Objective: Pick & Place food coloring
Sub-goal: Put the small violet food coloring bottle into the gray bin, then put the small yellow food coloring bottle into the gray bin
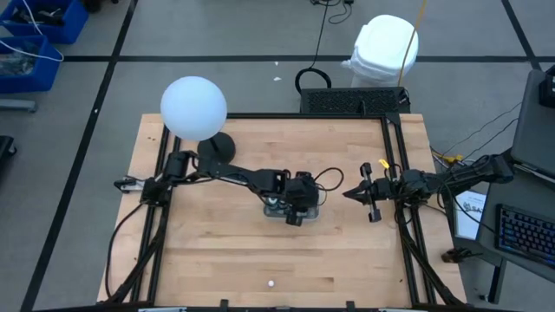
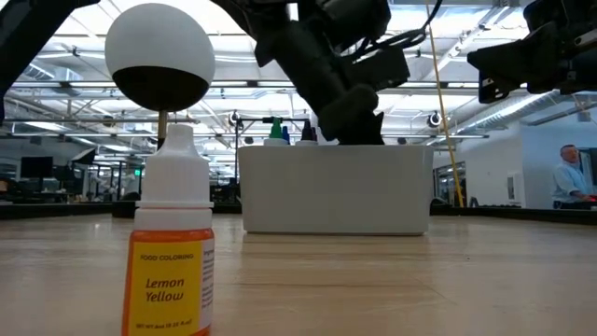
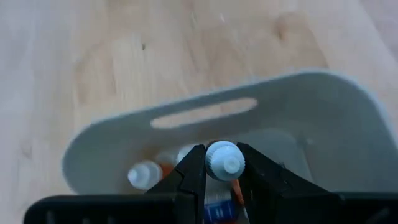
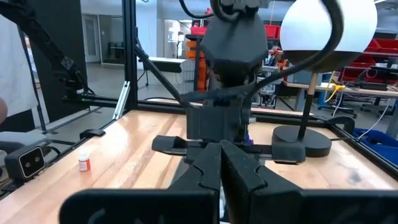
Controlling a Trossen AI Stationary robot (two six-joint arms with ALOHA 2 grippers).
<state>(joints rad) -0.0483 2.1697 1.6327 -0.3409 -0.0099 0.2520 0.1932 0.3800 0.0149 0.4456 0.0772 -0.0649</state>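
Lemon Yellow bottle (image 2: 173, 245) cropped below, left hand (image 3: 221, 169) clamping white-capped vial (image 3: 224, 160), label hidden

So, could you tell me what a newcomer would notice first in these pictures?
Probably the left hand over the pale bin at mid-table, shut on a white-capped food coloring bottle, with more bottles lying in the bin below. Next, the lemon yellow bottle standing alone near the table's front edge, and the white globe lamp at the back left.
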